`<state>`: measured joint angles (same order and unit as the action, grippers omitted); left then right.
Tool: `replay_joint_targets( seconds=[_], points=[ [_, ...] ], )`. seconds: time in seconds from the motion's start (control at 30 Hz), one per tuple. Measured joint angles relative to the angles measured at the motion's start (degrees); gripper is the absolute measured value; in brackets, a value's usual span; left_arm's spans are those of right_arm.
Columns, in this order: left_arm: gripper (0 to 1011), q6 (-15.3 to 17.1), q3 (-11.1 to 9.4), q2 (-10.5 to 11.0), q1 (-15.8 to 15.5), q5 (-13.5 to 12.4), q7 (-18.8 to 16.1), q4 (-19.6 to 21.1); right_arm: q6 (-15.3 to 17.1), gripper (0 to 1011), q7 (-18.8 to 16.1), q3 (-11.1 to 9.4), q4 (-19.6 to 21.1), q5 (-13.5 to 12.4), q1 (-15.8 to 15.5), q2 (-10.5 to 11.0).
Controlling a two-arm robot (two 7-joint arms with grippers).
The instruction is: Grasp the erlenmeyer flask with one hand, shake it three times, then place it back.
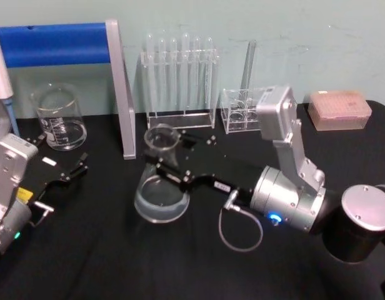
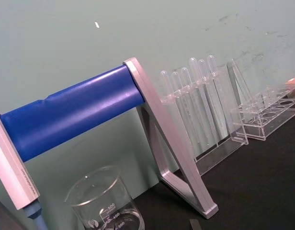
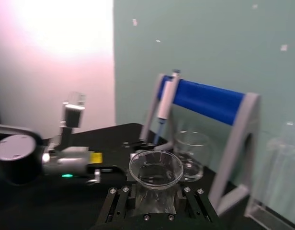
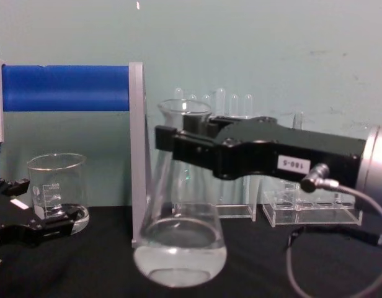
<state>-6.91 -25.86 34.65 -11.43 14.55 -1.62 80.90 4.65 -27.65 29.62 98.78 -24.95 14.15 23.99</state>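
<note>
The clear erlenmeyer flask (image 1: 160,187) is upright near the middle of the black table, with a little liquid in its wide base (image 4: 179,248). My right gripper (image 1: 170,167) reaches in from the right and is shut on the flask's neck just below the flared rim (image 3: 155,168). In the chest view its black jaws clamp the neck (image 4: 178,146). I cannot tell whether the base touches the table. My left gripper (image 1: 59,155) is open above the table at the left, holding nothing, also seen low at the left in the chest view (image 4: 31,210).
A glass beaker (image 1: 58,119) stands at the back left beside a blue-barred stand (image 1: 55,44) holding a pipette (image 1: 2,78). Behind the flask are a test tube rack (image 1: 180,75) and a small clear rack (image 1: 239,112). A pink tip box (image 1: 339,109) sits at the back right.
</note>
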Motion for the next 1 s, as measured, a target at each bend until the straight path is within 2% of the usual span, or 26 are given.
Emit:
replay_joint_targets(
  seconds=[0.3,0.63,0.67,0.77,1.0],
  points=[
    [1001,0.0,0.0,0.0,0.0,0.0,0.0,0.0,-1.01,449,4.08,-2.94,-3.08,1.54,1.7,-0.54],
    [1001,0.0,0.0,0.0,0.0,0.0,0.0,0.0,-1.45,449,8.98,-8.19,-7.29,4.09,3.22,-1.58],
    [1001,0.0,0.0,0.0,0.0,0.0,0.0,0.0,-1.45,449,8.98,-8.19,-7.29,4.09,3.22,-1.58],
    [1001,0.0,0.0,0.0,0.0,0.0,0.0,0.0,-1.54,449,10.49,-10.18,-8.46,4.77,3.46,-1.84],
    [1001,0.0,0.0,0.0,0.0,0.0,0.0,0.0,-1.77,449,12.3,-12.8,-9.9,5.77,3.67,-2.24]
  ],
)
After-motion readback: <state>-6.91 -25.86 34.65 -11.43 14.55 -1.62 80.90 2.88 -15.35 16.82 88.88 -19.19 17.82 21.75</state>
